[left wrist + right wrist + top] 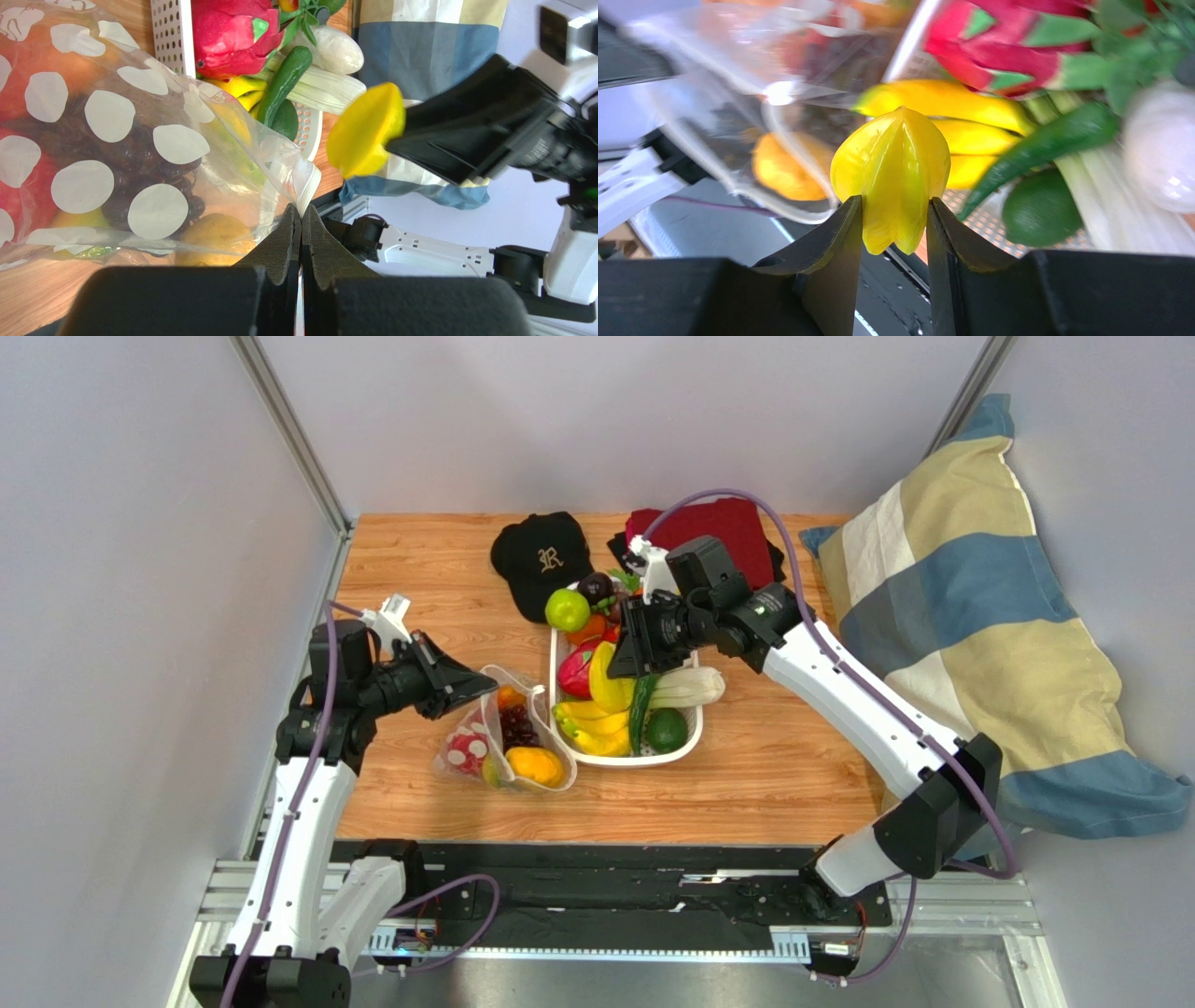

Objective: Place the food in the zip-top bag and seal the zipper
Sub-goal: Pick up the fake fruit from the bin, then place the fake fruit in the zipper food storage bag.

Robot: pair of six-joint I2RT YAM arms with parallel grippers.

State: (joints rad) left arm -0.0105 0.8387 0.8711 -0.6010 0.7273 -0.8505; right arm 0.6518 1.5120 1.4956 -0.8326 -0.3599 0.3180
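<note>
The dotted zip-top bag (498, 739) lies left of the white tray (683, 751), with an orange piece, dark grapes and a red piece inside; it also shows in the left wrist view (133, 140). My left gripper (470, 697) is shut on the bag's top edge (303, 189) and holds its mouth up. My right gripper (624, 661) is shut on a yellow star fruit (892, 175) above the tray's food (617, 714); the star fruit also shows in the left wrist view (366, 129). The zipper strip cannot be made out.
A black cap (540, 557) and a dark red cloth (716, 532) lie behind the tray. A striped pillow (982, 616) fills the right side. The tray holds bananas, a green apple (567, 609), a dragon fruit, a green chili and a lime.
</note>
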